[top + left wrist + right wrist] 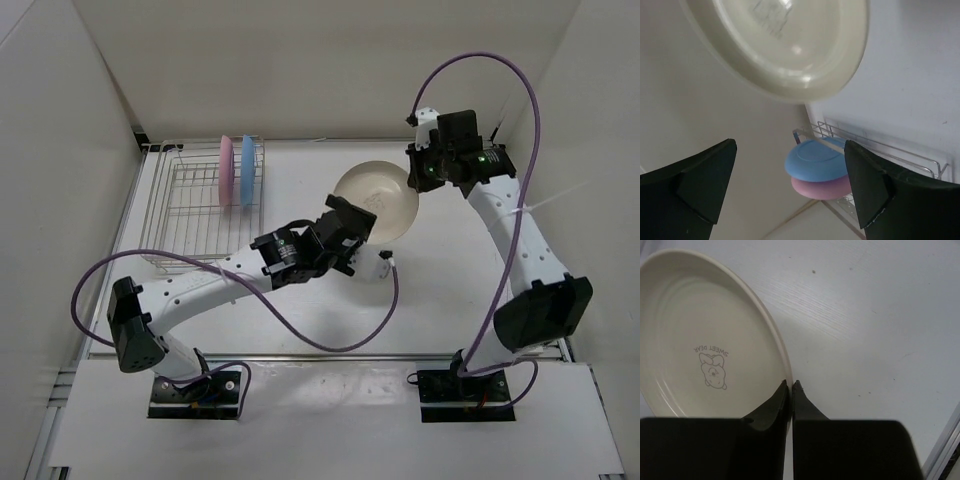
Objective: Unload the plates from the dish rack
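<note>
The cream plate (380, 196) hangs over the middle of the table, right of the rack. My right gripper (416, 176) is shut on its right rim; in the right wrist view the gripper (791, 384) pinches the rim of the plate (705, 340), which bears a small bear print. My left gripper (354, 224) is open and empty at the plate's near-left edge; its view (790, 150) shows the plate's printed face above the jaws. The pink plate (226, 172) and light blue plate (248, 170) stand on edge in the dish rack (190, 215), and both show in the left wrist view: blue (815, 160), pink (820, 187).
White enclosure walls (60, 150) stand close on the left, back and right. The rack's wire rail (890, 152) shows behind the left jaws. Purple cables (300, 330) loop from both arms over the near part of the table.
</note>
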You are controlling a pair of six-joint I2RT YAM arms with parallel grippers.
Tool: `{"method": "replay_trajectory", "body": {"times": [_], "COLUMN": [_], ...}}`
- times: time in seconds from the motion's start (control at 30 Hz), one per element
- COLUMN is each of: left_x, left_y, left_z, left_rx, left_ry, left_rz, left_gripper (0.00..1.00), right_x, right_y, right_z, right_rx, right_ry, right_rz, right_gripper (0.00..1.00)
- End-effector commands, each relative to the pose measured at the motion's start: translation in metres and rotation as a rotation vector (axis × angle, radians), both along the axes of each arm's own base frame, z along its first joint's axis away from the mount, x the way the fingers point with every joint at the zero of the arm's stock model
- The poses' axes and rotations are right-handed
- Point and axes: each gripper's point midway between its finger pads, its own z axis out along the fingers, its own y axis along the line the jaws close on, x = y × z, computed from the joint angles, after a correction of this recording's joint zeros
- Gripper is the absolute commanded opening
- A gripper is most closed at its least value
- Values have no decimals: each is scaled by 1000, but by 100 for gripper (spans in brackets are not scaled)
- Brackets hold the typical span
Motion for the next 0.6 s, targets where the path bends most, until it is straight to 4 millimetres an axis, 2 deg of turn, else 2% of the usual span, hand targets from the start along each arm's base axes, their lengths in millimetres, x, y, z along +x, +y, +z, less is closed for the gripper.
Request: {"method": "replay_trajectory", "body": {"times": [0.0, 0.07, 0.1, 0.13, 0.17, 0.2, 0.23, 0.27, 0.3, 0.33, 0.37, 0.4, 0.43, 0.47, 0.5, 0.53, 0.57], "left_x": [15, 28, 35, 42, 58, 68, 72, 89, 93, 98, 102, 103, 104, 104, 102, 103, 101], "left_y": [13, 32, 42, 59, 83, 99, 118, 148, 160, 173, 199, 207, 216, 235, 243, 251, 267], "left_z": [60, 75, 81, 84, 81, 101, 99, 100, 121, 127, 125, 131, 124, 124, 114, 110, 109], "left_rx": [-213, -263, -285, -292, -324, -380, -378, -443, -537, -593, -661, -721, -748, -832, -851, -893, -986], "left_ry": [-41, -46, -48, -44, -23, -32, -4, 10, 7, 12, 35, 60, 95, 131, 167, 188, 219], "left_rz": [88, 183, 228, 294, 410, 483, 553, 686, 718, 761, 859, 879, 912, 964, 993, 1014, 1042], "left_gripper": [100, 100, 100, 100, 100, 100, 100, 100, 100, 100, 100, 100, 100, 100, 100, 100, 100], "right_x": [49, 67, 85, 94, 100, 108, 113, 124, 130, 136, 142, 145, 149, 152, 155, 157, 161], "right_y": [-38, -58, -80, -88, -94, -106, -111, -114, -120, -120, -123, -125, -126, -126, -130, -130, -133], "right_z": [-30, -45, -59, -62, -71, -94, -103, -116, -120, -120, -132, -138, -149, -155, -160, -174, -175], "right_rx": [-5, 0, -15, 1, 12, 14, 18, 19, 20, 33, 49, 40, 43, 41, 28, 20, 7], "right_ry": [7, 25, 39, 48, 71, 123, 142, 165, 164, 165, 184, 190, 210, 215, 216, 241, 239], "right_rz": [-206, -299, -374, -413, -431, -465, -484, -500, -512, -525, -535, -543, -565, -565, -594, -595, -607], "right_gripper": [0, 0, 0, 0, 0, 0, 0, 0, 0, 0, 0, 0, 0, 0, 0, 0, 0]}}
